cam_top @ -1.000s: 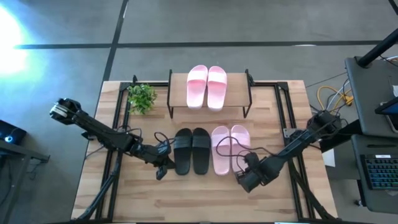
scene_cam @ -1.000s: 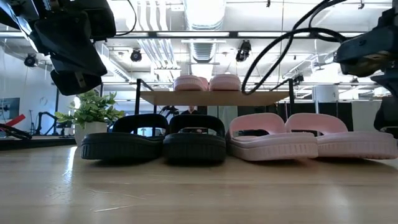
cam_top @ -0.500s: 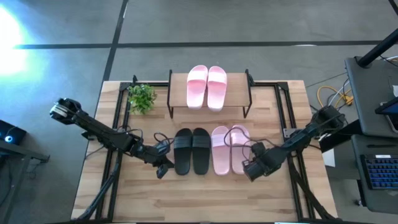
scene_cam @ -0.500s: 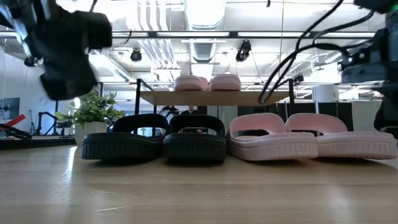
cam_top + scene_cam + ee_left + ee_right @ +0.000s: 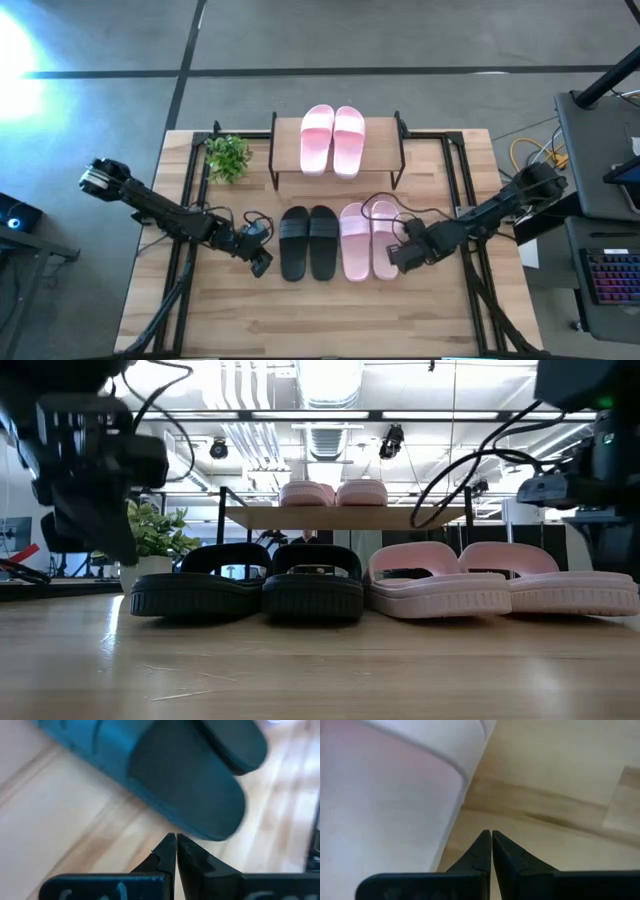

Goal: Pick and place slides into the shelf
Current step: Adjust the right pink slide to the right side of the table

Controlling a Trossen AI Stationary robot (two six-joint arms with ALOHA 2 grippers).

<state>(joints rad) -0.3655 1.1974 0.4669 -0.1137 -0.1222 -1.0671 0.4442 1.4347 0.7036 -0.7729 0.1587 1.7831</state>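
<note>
The shelf [image 5: 383, 152] stands at the table's far middle, with two pink slides [image 5: 333, 139] resting on their soles on its wooden top board. In front of it, two black slides [image 5: 308, 243] and two pink slides [image 5: 369, 240] lie side by side on the table. My left gripper [image 5: 261, 262] is shut and low beside the left black slide [image 5: 190, 785], its tips just short of the sole's edge. My right gripper [image 5: 394, 256] is shut at the outer side of the right pink slide [image 5: 385, 805], its tips over bare wood.
A small potted plant [image 5: 228, 157] stands left of the shelf. Black frame rails [image 5: 455, 180] run along the table's sides, and my right arm's cable loops in the air over the pink slides. A desk with a keyboard [image 5: 605, 275] is off the right edge. Bare wood spans the near part [image 5: 320, 315].
My right gripper has moved from the near side toward the far edge and up to the right pink slide, turning to point at it. My left gripper has sunk lower and shifted slightly toward the far edge beside the black slide. The slides have not moved.
</note>
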